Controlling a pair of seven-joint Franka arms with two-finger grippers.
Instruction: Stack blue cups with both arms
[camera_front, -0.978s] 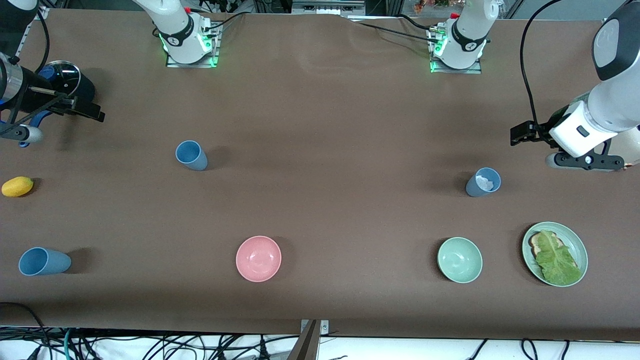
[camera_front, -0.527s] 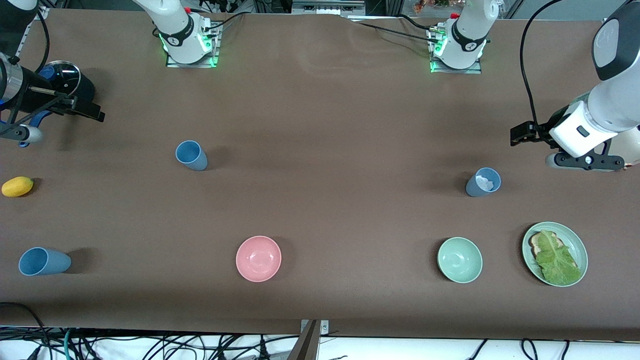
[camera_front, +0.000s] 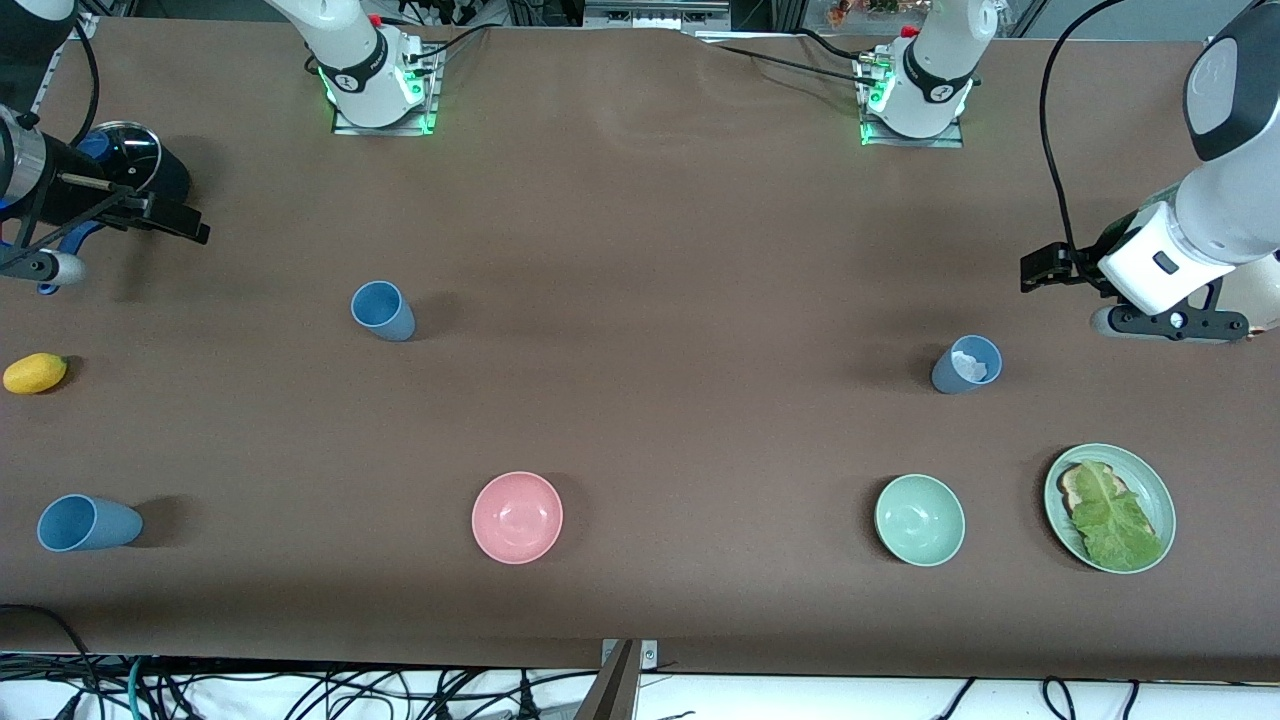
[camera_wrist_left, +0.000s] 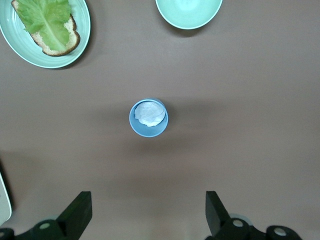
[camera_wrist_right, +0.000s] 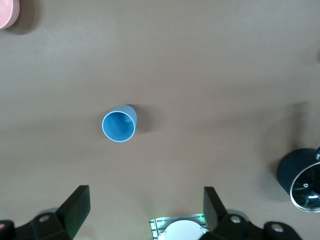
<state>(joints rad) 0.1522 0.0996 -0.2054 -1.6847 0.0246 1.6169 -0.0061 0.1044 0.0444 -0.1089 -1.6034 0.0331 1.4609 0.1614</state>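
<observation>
We see the table (camera_front: 640, 230) covered in a matt brown cloth-like sheet, faintly rippled, and on it three blue cups of dull, smooth plastic: the empty cup (camera_wrist_right: 119, 124) under the right gripper (camera_wrist_right: 145, 207), the cup (camera_wrist_left: 149, 118) under the left gripper (camera_wrist_left: 148, 212) with crumpled white paper inside, and a cup standing upright. The pink bowl (camera_front: 517, 517), pale green bowl (camera_front: 919, 520) and green plate (camera_front: 1155, 490) look smooth with a soft sheen, while the arms (camera_front: 1215, 200) have glossy white shells and both sets of widely parted fingers look like matt black plastic
</observation>
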